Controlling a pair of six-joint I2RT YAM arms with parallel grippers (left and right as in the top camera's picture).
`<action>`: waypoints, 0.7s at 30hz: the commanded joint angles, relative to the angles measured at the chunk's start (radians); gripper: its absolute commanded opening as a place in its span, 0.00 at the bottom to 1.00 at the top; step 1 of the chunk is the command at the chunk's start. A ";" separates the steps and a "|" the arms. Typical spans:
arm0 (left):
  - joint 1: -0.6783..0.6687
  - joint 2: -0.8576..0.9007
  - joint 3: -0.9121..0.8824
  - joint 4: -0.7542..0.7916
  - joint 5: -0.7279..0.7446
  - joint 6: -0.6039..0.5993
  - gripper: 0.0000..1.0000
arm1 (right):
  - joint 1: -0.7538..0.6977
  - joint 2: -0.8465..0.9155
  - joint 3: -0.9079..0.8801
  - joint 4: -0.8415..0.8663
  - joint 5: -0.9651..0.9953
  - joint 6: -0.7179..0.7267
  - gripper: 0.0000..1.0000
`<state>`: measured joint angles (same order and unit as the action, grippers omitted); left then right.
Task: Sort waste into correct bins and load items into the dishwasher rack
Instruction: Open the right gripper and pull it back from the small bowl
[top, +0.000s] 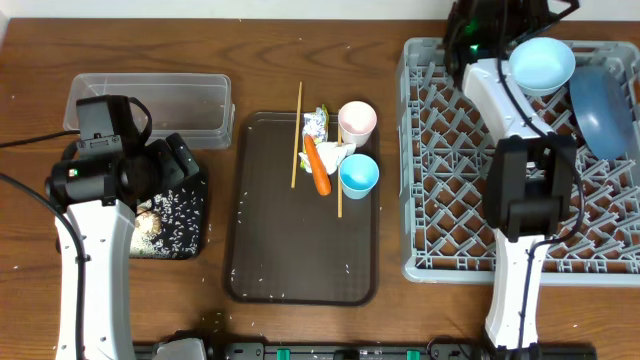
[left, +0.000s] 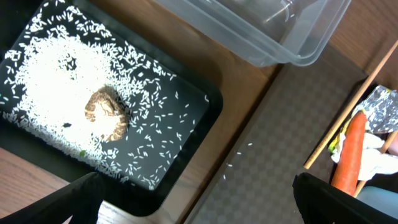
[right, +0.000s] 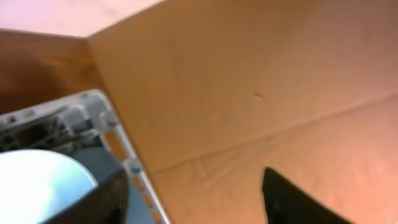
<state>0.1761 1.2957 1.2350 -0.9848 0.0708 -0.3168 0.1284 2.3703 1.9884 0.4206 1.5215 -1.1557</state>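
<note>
My left gripper (left: 205, 208) hangs open over the far edge of the black tray (left: 205, 102), which holds rice (left: 43, 93) and a brownish scrap (left: 107, 112). The clear tub (top: 150, 105) lies behind it. A carrot (top: 318, 168), wrappers (top: 316, 122), a tissue (top: 335, 155), two chopsticks (top: 297, 130), a pink cup (top: 357, 120) and a light-blue cup (top: 359, 175) rest on the brown serving tray (top: 270, 250). In the grey rack (top: 450, 200) sit the small light-blue bowl (top: 541, 63) and the large blue bowl (top: 600, 105). My right gripper (right: 199, 202) is open at the rack's back edge, the small bowl (right: 37, 183) beside its left finger.
Loose rice grains dot the serving tray's floor (left: 239, 152). A tan wall (right: 249, 93) rises just behind the rack's rim (right: 102, 115). My right arm (top: 525, 200) stretches across the rack's middle. My left arm (top: 95, 200) covers part of the black tray.
</note>
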 joint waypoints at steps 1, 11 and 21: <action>0.004 -0.009 0.013 -0.002 -0.013 0.008 0.98 | 0.029 0.008 0.005 0.078 0.063 -0.137 0.73; 0.004 -0.009 0.013 -0.002 -0.012 0.008 0.98 | 0.088 0.008 0.005 0.278 0.023 -0.202 0.74; 0.004 -0.009 0.013 -0.002 -0.013 0.008 0.98 | 0.154 -0.010 0.005 0.440 -0.019 -0.307 0.79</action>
<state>0.1761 1.2957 1.2350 -0.9852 0.0708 -0.3168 0.2726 2.3707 1.9873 0.8463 1.5242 -1.4315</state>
